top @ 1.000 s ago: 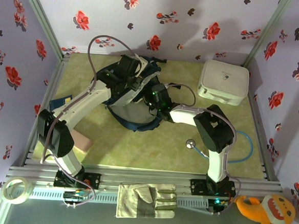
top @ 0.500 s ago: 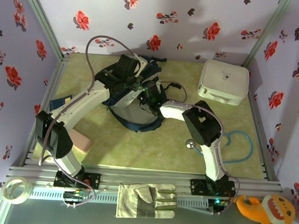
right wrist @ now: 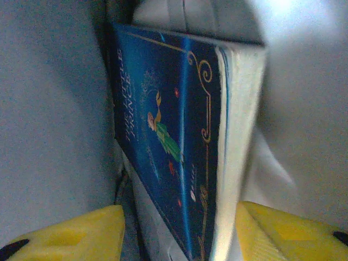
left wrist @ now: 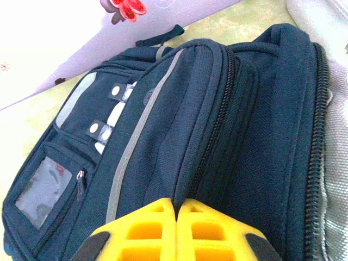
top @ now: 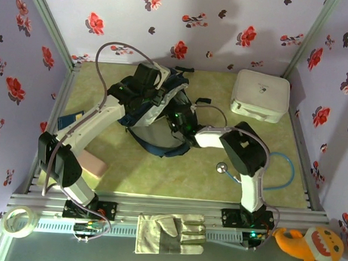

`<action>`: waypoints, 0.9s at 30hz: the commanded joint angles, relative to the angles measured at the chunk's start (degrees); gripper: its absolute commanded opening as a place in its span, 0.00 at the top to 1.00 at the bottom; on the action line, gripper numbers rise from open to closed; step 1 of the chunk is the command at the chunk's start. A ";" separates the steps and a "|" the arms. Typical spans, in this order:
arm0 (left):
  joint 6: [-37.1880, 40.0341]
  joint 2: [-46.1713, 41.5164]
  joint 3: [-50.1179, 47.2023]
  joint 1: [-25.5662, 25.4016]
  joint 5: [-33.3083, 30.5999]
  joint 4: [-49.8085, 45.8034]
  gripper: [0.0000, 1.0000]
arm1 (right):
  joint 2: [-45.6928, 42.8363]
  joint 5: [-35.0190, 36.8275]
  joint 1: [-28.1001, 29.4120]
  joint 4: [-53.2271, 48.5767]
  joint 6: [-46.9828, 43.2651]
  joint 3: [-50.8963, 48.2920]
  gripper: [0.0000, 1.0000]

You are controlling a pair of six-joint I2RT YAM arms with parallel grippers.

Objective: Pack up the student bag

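The step in hand looks like setting a book into the student bag, a large navy-blue fabric backpack lying on the green table, with a white rounded-square zip case well apart on the bag's right.

Inside the bag, against pale grey lining, stands a blue hardback book with gilt scrollwork. The right hand is open, one yellow finger on either side of the book and a gap showing at both. The left hand is closed at a fold on the bag's outside; whether it pinches cloth, I cannot tell.

Next, I judge, the right hand must back straight out of the bag's mouth without catching the book or lining.

The bag has grey stripes, white buckle patches, a grey window panel and heavy zips.
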 commanded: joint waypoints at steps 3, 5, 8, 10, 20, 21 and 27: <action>-2.41 -3.08 -0.19 -0.22 0.96 8.72 1.00 | -14.03 6.95 -1.64 4.02 -0.09 -11.78 0.40; -2.62 -3.09 -1.19 -0.06 1.78 9.01 1.00 | -18.72 9.56 -2.37 2.63 -0.46 -15.87 0.39; -3.49 -3.22 -3.22 0.04 3.49 8.74 1.00 | -25.29 12.97 -4.10 -3.05 -2.30 -19.12 0.36; -6.90 -2.78 -3.41 0.81 6.29 6.13 0.69 | -29.68 17.02 -5.07 -9.54 -4.32 -20.10 0.33; -20.95 -8.42 -20.31 9.28 13.82 11.81 0.12 | -44.37 29.54 -7.23 -22.84 -21.90 -21.58 0.18; -22.68 -8.61 -21.82 10.94 13.81 12.62 0.12 | -44.43 28.99 -7.45 -23.26 -24.16 -20.96 0.17; -31.55 -6.57 -29.06 19.36 11.74 16.37 0.08 | -39.47 21.00 -8.89 -27.47 -32.25 -14.92 0.14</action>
